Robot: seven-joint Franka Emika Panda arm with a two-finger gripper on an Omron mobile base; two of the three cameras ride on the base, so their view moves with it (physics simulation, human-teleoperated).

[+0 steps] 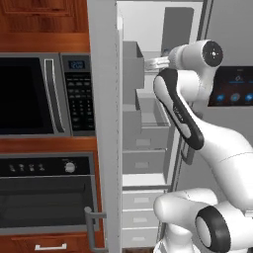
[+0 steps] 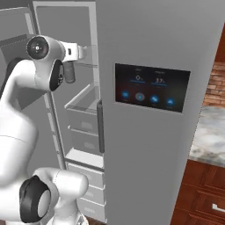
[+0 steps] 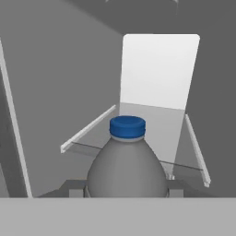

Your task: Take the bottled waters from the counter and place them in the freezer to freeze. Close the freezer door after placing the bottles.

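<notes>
**Inspector:** End effector status?

**Operator:** I see the end effector (image 3: 126, 193) closed on the grey water bottle (image 3: 126, 166) (blue cap (image 3: 127, 126) toward the glass shelf (image 3: 138, 138)), held inside the open freezer (image 1: 148, 123).

**Inspector:** Position?

**Operator:** Upper compartment, above the grey drawers (image 2: 83, 112); freezer door (image 1: 104, 123) stands open.

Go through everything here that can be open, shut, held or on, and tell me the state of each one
Freezer door: open.
Freezer: open, upper shelf bare.
Grey bottle: upright, capped, held at the freezer opening.
Gripper: shut on the grey bottle.
Dispenser door: closed, its screen lit.
Microwave: shut, clock lit.
Oven: shut.
</notes>
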